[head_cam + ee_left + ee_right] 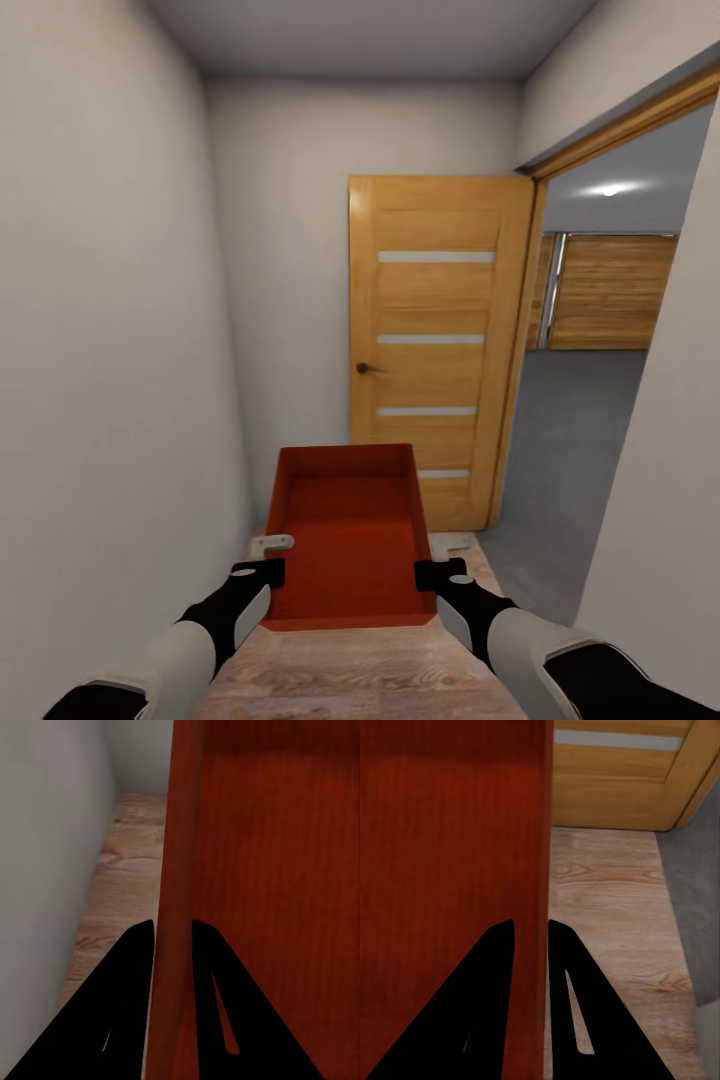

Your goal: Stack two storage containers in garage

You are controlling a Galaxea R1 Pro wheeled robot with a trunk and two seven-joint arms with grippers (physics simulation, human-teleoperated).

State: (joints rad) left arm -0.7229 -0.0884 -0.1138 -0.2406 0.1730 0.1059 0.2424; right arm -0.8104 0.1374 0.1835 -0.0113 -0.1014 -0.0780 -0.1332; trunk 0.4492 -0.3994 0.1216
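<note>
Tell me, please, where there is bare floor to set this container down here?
Free: the wood planks under the storage container, between both walls, and the grey floor through the doorway on the right. Crowded: the corridor's end, blocked by the open door. Both claws, left and right, clamp the container's side walls.

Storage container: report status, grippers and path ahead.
Left gripper shut on the storage container's left wall, right gripper shut on its right wall. Container held level in the hallway. Wooden door stands open straight ahead; doorway to the grey floor opens on the right.
</note>
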